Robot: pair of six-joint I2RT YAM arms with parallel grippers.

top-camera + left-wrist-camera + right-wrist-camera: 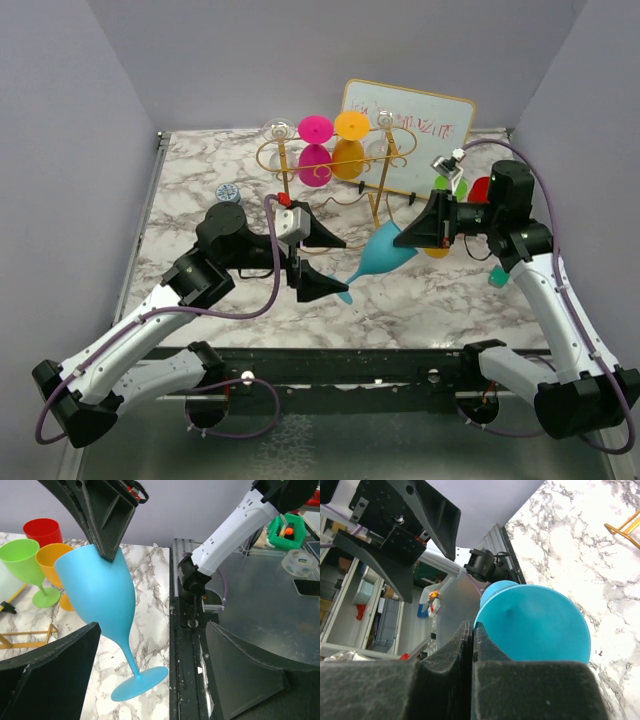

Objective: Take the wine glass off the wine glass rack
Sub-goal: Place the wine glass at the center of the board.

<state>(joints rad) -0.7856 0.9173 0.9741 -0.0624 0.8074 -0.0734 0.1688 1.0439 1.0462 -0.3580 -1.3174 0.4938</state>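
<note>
The blue wine glass (385,252) is off the wine glass rack (377,190). It is held just in front of the rack, toward the arm bases, tilted with its foot lowest. The right arm reaches in from the rack's right side with its elbow bent, and the right gripper (405,238) is clamped on the bowl's rim. The left arm stretches in from the rack's near left. The left gripper (346,268) gapes wide, with fingers (50,670) on either side of the stem and foot, not touching. A pink glass (316,160) and a yellow glass (349,155) hang inverted on the rack.
</note>
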